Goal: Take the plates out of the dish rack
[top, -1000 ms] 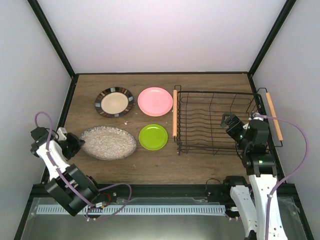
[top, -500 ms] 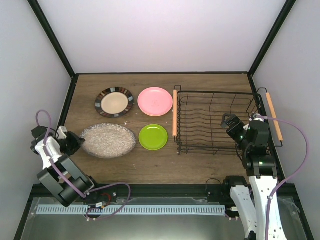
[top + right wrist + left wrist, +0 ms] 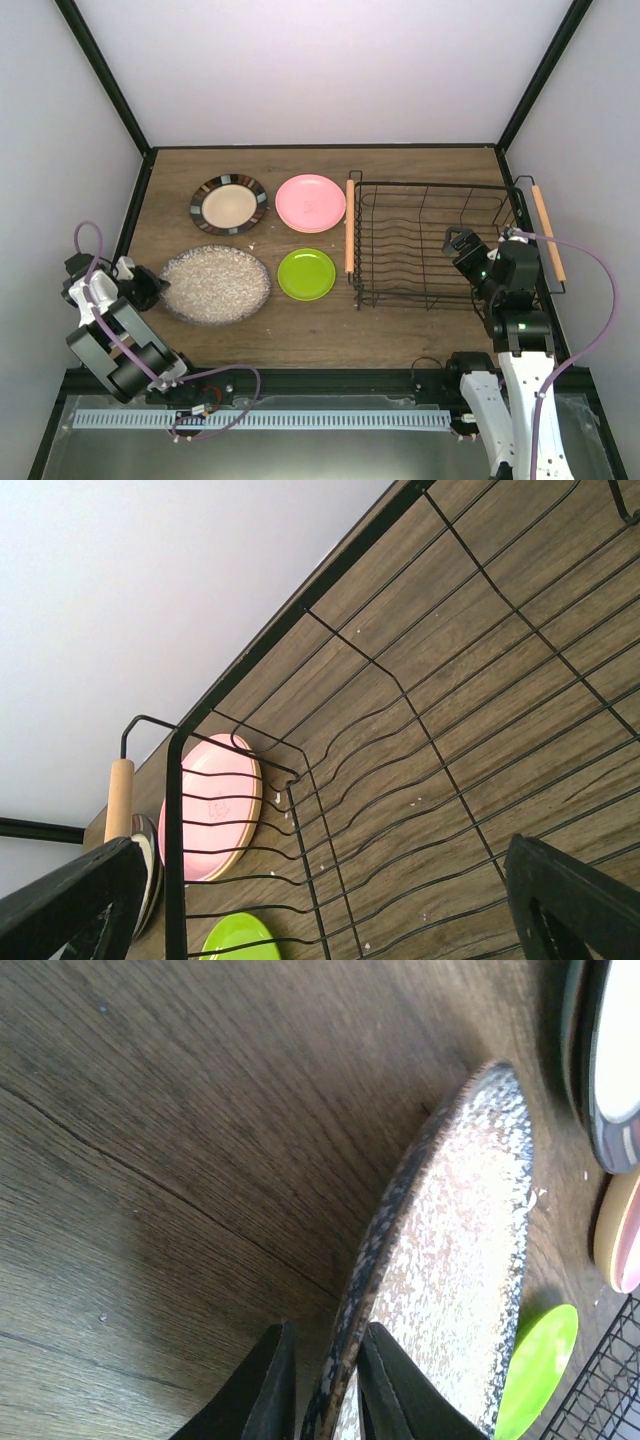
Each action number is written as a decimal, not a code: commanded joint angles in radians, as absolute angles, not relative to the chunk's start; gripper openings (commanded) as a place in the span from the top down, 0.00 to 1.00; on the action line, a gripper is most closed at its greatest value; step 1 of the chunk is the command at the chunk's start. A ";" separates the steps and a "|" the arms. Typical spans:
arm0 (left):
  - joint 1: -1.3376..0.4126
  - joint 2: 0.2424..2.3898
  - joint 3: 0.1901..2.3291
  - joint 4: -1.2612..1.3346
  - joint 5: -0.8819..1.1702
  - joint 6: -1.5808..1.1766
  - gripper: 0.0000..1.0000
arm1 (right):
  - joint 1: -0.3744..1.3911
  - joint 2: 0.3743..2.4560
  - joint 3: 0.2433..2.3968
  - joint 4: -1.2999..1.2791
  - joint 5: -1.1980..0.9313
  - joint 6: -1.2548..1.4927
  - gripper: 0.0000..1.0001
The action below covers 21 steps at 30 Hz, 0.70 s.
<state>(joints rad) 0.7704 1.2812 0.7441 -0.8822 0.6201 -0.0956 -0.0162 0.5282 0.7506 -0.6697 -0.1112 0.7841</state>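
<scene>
Left hand point(image 3: 322, 1345) is parked at the near rim of the speckled grey plate point(image 3: 460, 1260), one finger on each side of the edge. The gap between them is narrow. There's maybe a sliver of daylight on the outer side, but honestly I can't tell whether it's actually pinching the rim or just straddling it. The plate looks like it's still tilted, its near rim up off the counter point(image 3: 150, 1160), stretching straight out ahead of the hand.

So my read is that this is the let-go part of the put-down. To do it cleanly, I'd open the fingers well clear of the rim first. Then back the hand straight away from the plate, low and level, so the finger on the underside doesn't hook the edge and flip or drag it. There's no room to be sloppy. The lime green plate point(image 3: 540, 1360) sits just past the far edge of the grey one, and the cream plate with the dark brown rim point(image 3: 610, 1050) is ahead and off to one side.

Right hand point(image 3: 320, 850) is spread wide, holding nothing, and hangs above the dish rack point(image 3: 430, 185). I see no plates in the rack. The pink plate point(image 3: 311, 203) is beyond the rack's wooden handle from it.
</scene>
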 commanded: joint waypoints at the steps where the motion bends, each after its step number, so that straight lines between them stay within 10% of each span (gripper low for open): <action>1: 0.774 1.314 0.764 -0.872 0.603 -0.109 0.81 | -0.007 0.533 0.754 -0.661 -0.103 0.795 0.00; 21: 0.773 1.428 0.797 -0.840 0.547 -0.062 0.78 | -0.007 0.522 0.773 -0.691 -0.077 0.833 0.00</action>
